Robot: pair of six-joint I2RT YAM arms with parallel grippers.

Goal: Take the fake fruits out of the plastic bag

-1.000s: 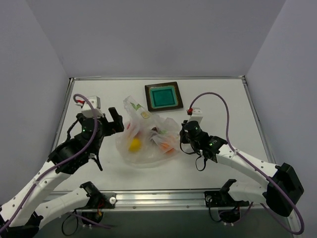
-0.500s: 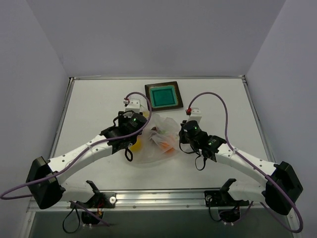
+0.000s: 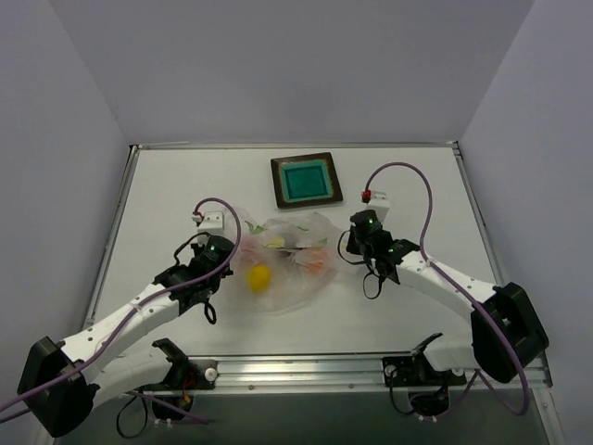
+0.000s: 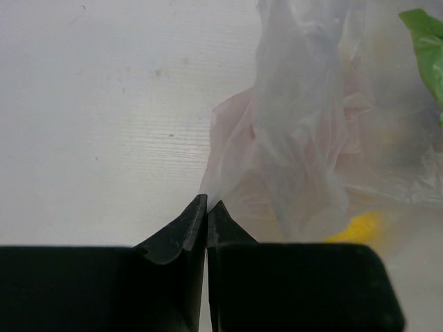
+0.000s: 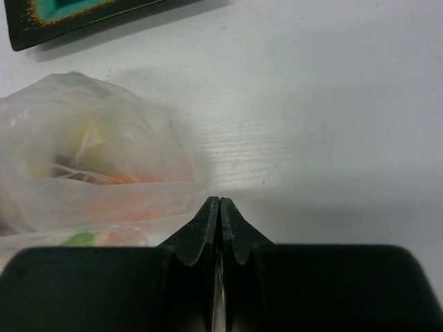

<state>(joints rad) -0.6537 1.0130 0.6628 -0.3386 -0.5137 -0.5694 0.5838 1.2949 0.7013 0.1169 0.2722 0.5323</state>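
Moments earlier wide open and off to the side, the left gripper (image 4: 208, 205) had swung in and clamped its jaws on the left edge of the plastic bag (image 3: 295, 243), which lay on the table (image 3: 417, 185). The right gripper (image 5: 219, 203) kept its jaws together at the bag's right edge. Still inside were the fake fruits (image 3: 315, 262), the yellow fruit (image 3: 259, 276) among them; the bag looked ready to be lifted and emptied.
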